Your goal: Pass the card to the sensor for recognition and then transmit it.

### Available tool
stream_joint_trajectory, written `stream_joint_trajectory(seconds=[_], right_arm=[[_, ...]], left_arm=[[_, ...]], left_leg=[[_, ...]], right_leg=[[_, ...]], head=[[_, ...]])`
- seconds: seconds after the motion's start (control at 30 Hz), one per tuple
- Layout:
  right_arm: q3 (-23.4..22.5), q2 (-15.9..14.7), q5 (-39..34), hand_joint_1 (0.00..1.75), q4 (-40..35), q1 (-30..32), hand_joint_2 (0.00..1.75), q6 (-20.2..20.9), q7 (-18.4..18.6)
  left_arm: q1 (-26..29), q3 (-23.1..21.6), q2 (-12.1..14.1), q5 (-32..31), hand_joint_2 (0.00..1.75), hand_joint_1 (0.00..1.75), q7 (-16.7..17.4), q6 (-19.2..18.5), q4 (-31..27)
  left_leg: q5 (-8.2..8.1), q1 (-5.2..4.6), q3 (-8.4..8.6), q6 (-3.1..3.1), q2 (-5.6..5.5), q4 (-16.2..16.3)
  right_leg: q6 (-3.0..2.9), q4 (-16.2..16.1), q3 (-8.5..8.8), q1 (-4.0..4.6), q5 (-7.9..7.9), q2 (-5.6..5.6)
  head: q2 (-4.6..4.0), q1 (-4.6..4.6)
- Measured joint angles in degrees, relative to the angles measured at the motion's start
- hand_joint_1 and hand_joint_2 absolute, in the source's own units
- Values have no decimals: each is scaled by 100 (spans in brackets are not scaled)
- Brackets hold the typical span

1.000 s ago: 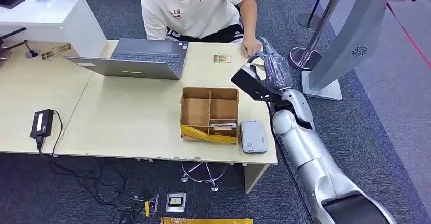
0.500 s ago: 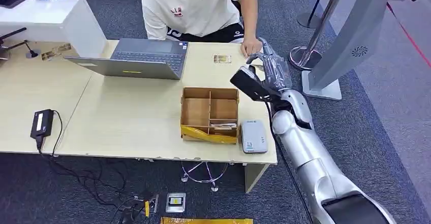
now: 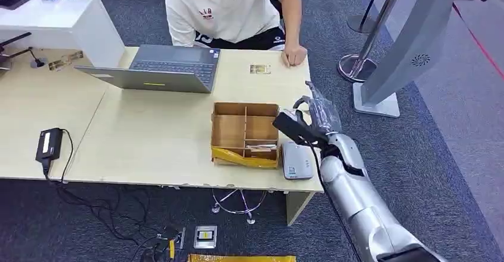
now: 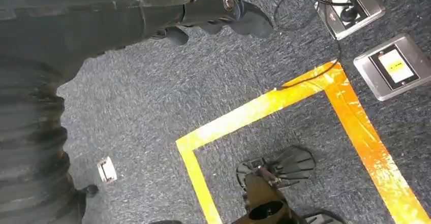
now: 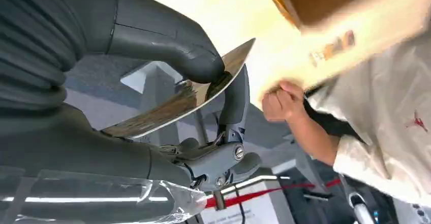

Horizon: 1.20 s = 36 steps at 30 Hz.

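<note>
My right hand [image 3: 314,111], partly wrapped in clear film, hovers above the table's right end, just beyond the grey card sensor [image 3: 296,160]. In the right wrist view that hand [image 5: 152,36] pinches a thin shiny card [image 5: 185,96] between its thumb and a finger. A second card [image 3: 260,69] lies on the table near the far edge. A person's fist [image 3: 295,55] rests on the far right corner. My left hand [image 4: 223,11] hangs over the carpet floor, holding nothing, fingers apart.
A partitioned cardboard box [image 3: 245,132] with yellow tape stands left of the sensor. An open laptop [image 3: 160,69] sits before the seated person [image 3: 229,6]. A black power adapter [image 3: 49,143] lies at the left. A grey kiosk stand [image 3: 404,48] rises to the right.
My right hand has drawn back from the far edge by the person's fist toward me, still pinching the card, and now hangs near the box and the sensor.
</note>
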Motion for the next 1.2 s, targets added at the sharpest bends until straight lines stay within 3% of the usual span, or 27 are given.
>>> stream_joint_trajectory(seconds=[0.37, 0.6, 1.2], right_arm=[[2, -184, -142, 175, 57, 674, 175, 76, 68], [-15, -352, -566, 175, 44, 618, 175, -540, 251], [-24, -575, -490, 175, -345, 793, 175, -182, 391]], left_arm=[[71, 0, -7, 59, 175, 0, 2, 11, 11], [83, 2, -9, 59, 175, 0, -4, 31, 13], [29, 0, -9, -101, 175, 0, 11, -42, 17]], left_leg=[[-3, 0, -6, -4, 17, -1], [-3, -1, -5, -3, 18, 0], [-3, -1, -2, -3, 19, 0]], right_leg=[[0, 1, -12, -1, 1, 22], [0, 1, -12, -2, 2, 23], [0, 1, -12, -1, 2, 23]], head=[[0, -2], [0, -2], [0, -2]])
